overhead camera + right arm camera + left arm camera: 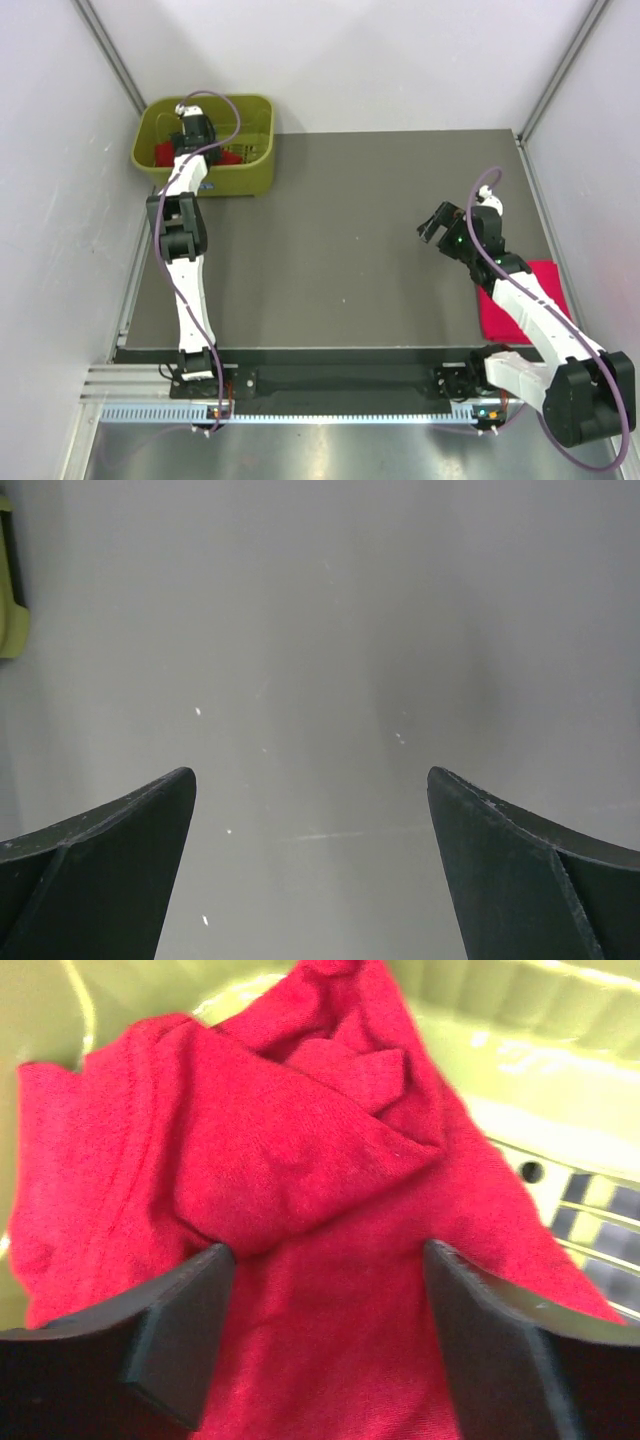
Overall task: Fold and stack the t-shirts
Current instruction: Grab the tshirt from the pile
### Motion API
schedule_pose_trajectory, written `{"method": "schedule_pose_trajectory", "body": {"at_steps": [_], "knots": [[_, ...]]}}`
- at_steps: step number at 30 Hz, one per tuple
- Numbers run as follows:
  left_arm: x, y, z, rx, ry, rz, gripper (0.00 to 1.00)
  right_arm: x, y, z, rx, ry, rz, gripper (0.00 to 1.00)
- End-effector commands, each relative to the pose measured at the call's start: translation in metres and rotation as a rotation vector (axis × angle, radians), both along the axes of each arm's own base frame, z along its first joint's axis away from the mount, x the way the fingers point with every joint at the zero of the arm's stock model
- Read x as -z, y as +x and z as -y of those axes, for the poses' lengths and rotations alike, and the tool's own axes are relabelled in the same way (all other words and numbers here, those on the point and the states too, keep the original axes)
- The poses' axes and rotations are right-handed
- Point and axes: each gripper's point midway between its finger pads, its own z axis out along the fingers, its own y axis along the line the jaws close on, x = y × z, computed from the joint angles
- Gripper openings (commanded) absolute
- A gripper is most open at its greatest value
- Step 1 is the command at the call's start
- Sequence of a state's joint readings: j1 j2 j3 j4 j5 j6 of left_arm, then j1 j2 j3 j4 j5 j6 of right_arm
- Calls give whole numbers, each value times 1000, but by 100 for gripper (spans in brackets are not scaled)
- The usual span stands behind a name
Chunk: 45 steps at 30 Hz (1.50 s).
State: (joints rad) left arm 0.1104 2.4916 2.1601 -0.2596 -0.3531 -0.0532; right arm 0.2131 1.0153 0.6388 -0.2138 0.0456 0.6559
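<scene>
t-shirt in deep red (300, 1160) sits crumpled inside the olive basket (255, 172) at the far left corner of the worktop (340, 230). the left pincer (325, 1255) hangs close over it, fingers spread wide, one dark pad on each side of a raised fold, pinching nothing. the pinkish red t-shirt (549, 282) lies folded flat at the worktop's right edge, partly under the right arm. the right pincer (435, 222) hovers over bare worktop, also spread and empty.

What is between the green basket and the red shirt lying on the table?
Just bare table, plus the right gripper hovering near the shirt, as the top view shows.
</scene>
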Motion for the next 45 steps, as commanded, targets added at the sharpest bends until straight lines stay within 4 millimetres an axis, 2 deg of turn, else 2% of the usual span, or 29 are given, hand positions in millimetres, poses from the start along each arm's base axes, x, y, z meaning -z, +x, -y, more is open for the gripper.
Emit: {"method": "schedule_pose_trajectory", "body": {"at_steps": [1,2,3,4,5,7,8,9,10,11,13,14,16,19,21,22,24,25,28,31,32,34,35,38,39,41,42,43,45], "knots": [[-10,24,4,37,-77,117,78,-38,24,-9,-4,57,109,100],[-7,25,2,41,-85,121,68,-38,24,-11,-12,65,109,100],[-10,29,3,58,-100,138,50,-38,25,-12,-13,74,112,100],[-13,30,0,51,-105,147,49,-38,25,-13,-15,76,113,99],[-14,31,-3,54,-119,157,37,-37,25,-13,-10,85,108,100],[-31,37,-4,57,-164,202,21,-38,24,-18,-29,108,123,98],[-44,38,-1,84,-208,221,9,-33,21,-20,-36,121,118,95],[-64,41,0,97,-233,264,4,-34,21,-21,-38,130,127,93],[-94,41,1,97,-278,327,0,-38,21,-22,-34,147,150,91],[-111,42,7,127,-309,372,0,-34,18,-22,-32,154,145,89],[-145,41,18,158,-371,443,0,-38,15,-23,-35,171,163,86],[-180,36,25,185,-385,503,0,-36,13,-24,-40,173,161,84],[-212,30,44,250,-466,562,0,-38,8,-23,-44,169,170,81],[-273,10,77,390,-594,691,0,-42,2,-21,-66,151,197,81],[-311,-11,96,467,-662,746,0,-40,-4,-21,-78,147,182,81],[-340,-26,110,525,-723,780,0,-46,-6,-24,-101,153,190,81],[-375,-43,125,589,-774,835,0,-49,-13,-27,-132,153,180,81],[-397,-59,135,644,-772,853,0,-50,-15,-28,-144,154,178,81],[-430,-90,142,659,-742,866,0,-50,-27,-31,-178,155,167,81],[-418,-103,133,600,-635,804,0,-57,-36,-35,-220,143,193,82],[-391,-100,122,513,-620,738,20,-58,-36,-35,-224,133,202,83],[-375,-103,111,489,-526,700,38,-61,-38,-34,-220,132,197,84],[-351,-101,106,457,-512,648,50,-62,-38,-33,-214,131,196,84],[-316,-92,97,442,-435,562,60,-71,-38,-33,-212,138,213,86],[-303,-90,89,420,-391,524,66,-71,-37,-33,-207,137,213,86],[-275,-79,77,382,-353,467,70,-71,-34,-31,-194,130,211,86],[-264,-76,67,342,-313,444,77,-69,-31,-31,-186,136,200,86],[-243,-67,61,322,-305,406,79,-68,-29,-32,-182,143,196,87],[-227,-56,55,315,-270,373,81,-66,-23,-35,-165,183,183,87]]}}
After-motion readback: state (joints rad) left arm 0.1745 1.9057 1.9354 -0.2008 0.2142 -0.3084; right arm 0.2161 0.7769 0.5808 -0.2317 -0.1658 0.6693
